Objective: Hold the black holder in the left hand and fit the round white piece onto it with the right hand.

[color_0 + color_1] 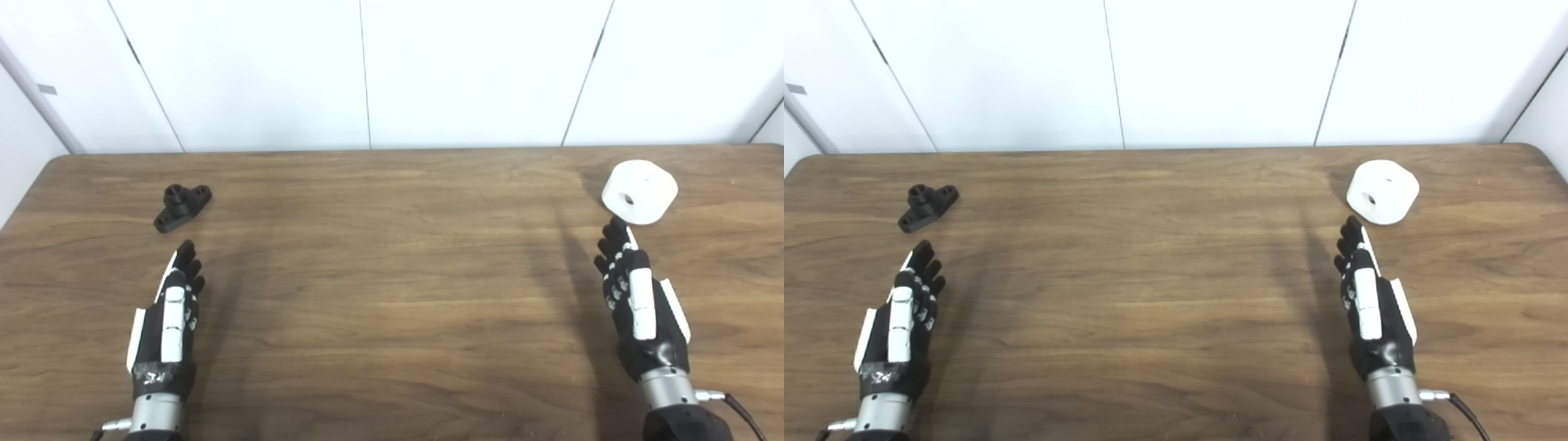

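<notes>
We see a brown wood-grain table (380, 294) running across the whole scene, with a white panelled wall (367, 67) behind its far edge.

The black holder (182, 207) lies on the far left part of the table. It is a small bracket with a flat base and a short round boss rising from its middle, and it sits at a slant to the table edge. Nothing touches it.

The round white piece (639, 191) lies on the far right part of the table, well apart from the holder. It is a thick disc with a small hole through its centre, and it rests tilted so that the holed face turns toward us and a little to the left.

Our left hand (168, 318) comes in from the near left. It is empty, its fingers stretched out straight and pointing away toward the far side. The fingertips (186, 252) end near the holder, just on its near side, without touching it.

Our right hand (640, 306) comes in from the near right. It too holds nothing, with its fingers extended and lying close together, pointing toward the far side. Its fingertips (615, 231) reach just beside the near left edge of the white piece; we cannot tell whether they touch it.

Both hands cast long soft shadows on the wood.
</notes>
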`<act>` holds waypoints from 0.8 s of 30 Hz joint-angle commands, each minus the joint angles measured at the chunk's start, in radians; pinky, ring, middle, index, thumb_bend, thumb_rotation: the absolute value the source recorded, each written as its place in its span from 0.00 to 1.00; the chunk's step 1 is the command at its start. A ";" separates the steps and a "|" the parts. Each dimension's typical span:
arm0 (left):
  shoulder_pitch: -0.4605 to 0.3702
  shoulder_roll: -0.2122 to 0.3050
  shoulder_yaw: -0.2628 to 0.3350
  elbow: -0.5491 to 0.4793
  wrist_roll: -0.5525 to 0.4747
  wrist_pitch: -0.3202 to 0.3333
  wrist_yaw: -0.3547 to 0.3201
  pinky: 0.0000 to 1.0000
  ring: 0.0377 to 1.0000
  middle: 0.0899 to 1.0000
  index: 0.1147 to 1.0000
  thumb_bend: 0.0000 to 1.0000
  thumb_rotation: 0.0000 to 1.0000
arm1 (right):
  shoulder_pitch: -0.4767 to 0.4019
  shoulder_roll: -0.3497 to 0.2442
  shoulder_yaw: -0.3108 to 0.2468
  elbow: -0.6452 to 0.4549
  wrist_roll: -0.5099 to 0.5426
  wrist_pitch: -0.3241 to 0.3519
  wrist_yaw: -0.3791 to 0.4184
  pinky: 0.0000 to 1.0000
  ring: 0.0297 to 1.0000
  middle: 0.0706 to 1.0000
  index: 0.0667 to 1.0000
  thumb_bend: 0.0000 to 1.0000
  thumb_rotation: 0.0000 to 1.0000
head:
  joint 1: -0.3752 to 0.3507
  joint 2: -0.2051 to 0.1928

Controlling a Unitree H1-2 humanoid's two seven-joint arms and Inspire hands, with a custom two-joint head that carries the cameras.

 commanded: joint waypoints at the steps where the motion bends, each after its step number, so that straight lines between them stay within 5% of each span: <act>1: -0.017 0.015 0.004 -0.016 0.006 -0.031 0.000 1.00 1.00 1.00 0.98 0.52 0.91 | -0.021 -0.005 -0.004 -0.026 0.008 -0.032 0.002 1.00 1.00 1.00 1.00 0.64 1.00 | -0.003 -0.001; 16: -0.013 0.013 0.004 -0.015 -0.002 -0.032 -0.002 1.00 1.00 1.00 0.98 0.50 0.89 | -0.013 -0.003 -0.001 -0.029 -0.004 -0.038 0.000 1.00 1.00 1.00 1.00 0.61 1.00 | 0.003 -0.020; 24: -0.001 0.000 -0.013 -0.016 0.019 -0.053 -0.002 1.00 1.00 1.00 0.98 0.48 0.93 | -0.003 -0.014 -0.020 -0.026 0.021 -0.038 0.006 1.00 1.00 1.00 1.00 0.66 1.00 | 0.100 -0.069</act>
